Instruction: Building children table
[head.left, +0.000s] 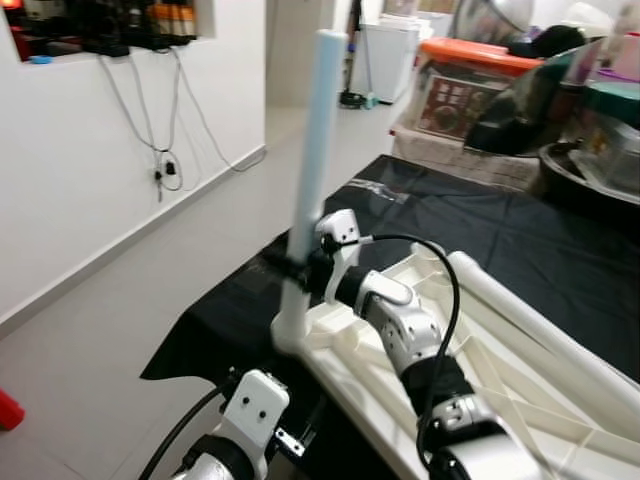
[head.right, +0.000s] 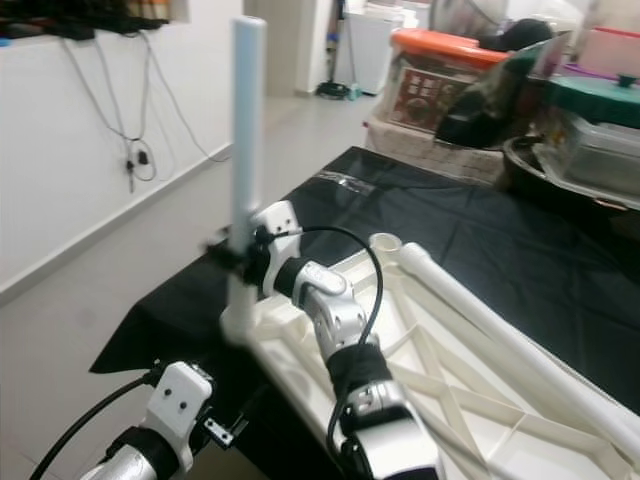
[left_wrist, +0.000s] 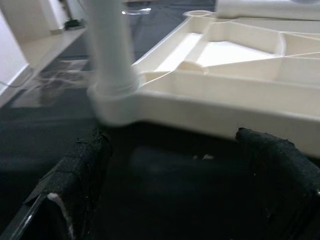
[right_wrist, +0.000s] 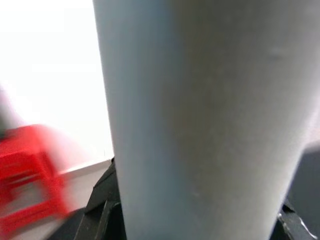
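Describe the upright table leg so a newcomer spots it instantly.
On the black sheet lies an upturned white tabletop. At its near-left corner socket stands the pale leg, gripped by the right claw. Unlike the second leg lying flat across the tabletop, it points straight up.

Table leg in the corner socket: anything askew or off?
The upright table leg leans slightly from vertical in the corner socket of the upside-down tabletop, so it may not be fully seated. The right gripper clamps it low down. Another leg lies loose across the tabletop.
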